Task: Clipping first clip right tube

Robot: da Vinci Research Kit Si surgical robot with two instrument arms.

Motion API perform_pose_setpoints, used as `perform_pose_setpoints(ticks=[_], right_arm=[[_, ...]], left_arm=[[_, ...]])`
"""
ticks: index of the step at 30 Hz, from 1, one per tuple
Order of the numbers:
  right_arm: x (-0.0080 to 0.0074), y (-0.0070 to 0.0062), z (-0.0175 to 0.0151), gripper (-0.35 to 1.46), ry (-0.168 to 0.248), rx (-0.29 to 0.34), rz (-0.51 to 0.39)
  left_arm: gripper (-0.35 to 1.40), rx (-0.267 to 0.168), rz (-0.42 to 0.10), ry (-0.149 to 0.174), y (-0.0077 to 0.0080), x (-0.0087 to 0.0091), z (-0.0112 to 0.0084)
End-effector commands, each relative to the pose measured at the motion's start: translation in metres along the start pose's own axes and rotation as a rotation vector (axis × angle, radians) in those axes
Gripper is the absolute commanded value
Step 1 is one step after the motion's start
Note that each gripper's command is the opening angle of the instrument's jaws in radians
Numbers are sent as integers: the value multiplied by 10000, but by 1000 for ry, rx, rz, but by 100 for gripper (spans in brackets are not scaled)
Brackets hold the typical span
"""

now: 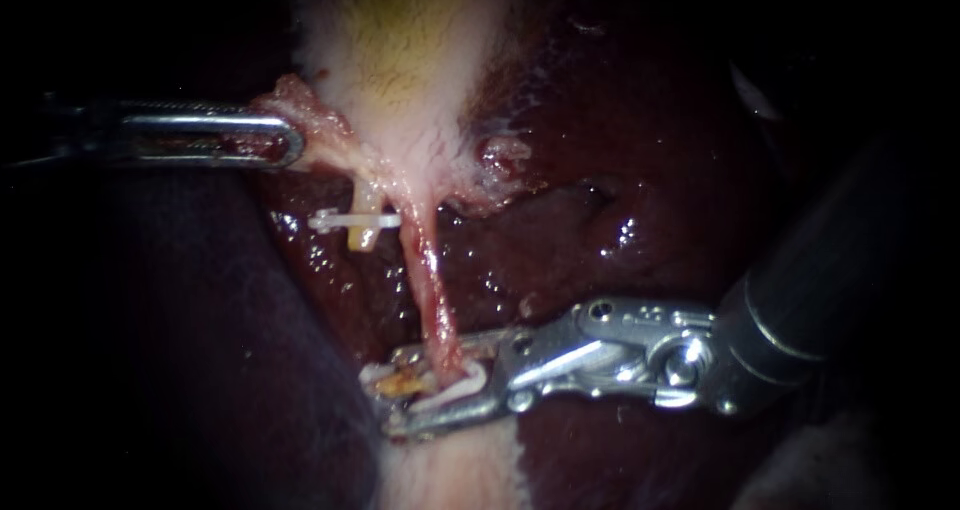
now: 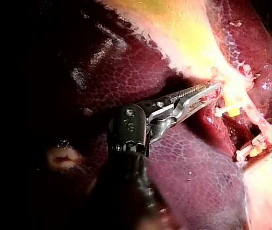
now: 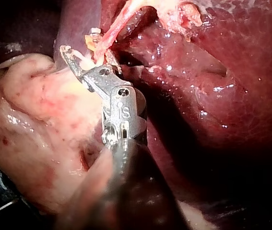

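From where I stand, the right instrument (image 1: 395, 392) reaches across the dark liver (image 1: 620, 170) and has its jaws set around the lower end of the right tube (image 1: 428, 290). That tube is a thin pink strand running down from the pale gallbladder (image 1: 400, 40). The jaws stand a little apart, and a white clip (image 1: 465, 383) is gripped between them, curving around the tube (the wrist camera on that arm shows the tube running in between the open jaws, behind their tips). Just beside the tube, inside the same jaws, sits a small yellow stub (image 1: 408, 380).

Higher up, a second clip (image 1: 340, 220) lies across another short yellowish stump (image 1: 365, 232) to the left of the right tube.

The left instrument (image 1: 285, 140) comes in level, its slotted jaws clenched on a reddish tissue fold (image 1: 300, 105) at the gallbladder's narrow end.
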Motion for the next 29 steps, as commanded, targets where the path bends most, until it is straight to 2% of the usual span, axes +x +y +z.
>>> perform_pose_setpoints(ticks=[1,5,7,9,15,21,29], right_arm=[[0,0,-1,20,-1,0,4],[-1,1,-2,-4,-1,0,4],[-1,1,-3,-24,1,-2,34],[-2,2,-4,-35,2,-2,63],[-4,3,-10,-35,5,1,92],[-8,2,-11,-35,-9,-5,90],[-8,3,-11,-35,-6,-4,90]], left_arm=[[-35,0,0,0,0,0,0],[-35,0,0,0,-1,0,0],[-35,0,0,0,-1,0,0],[-35,0,0,0,-1,0,0],[-35,0,0,0,-1,0,0],[-35,0,0,0,-1,0,0],[-35,1,0,4,-2,-1,0]])
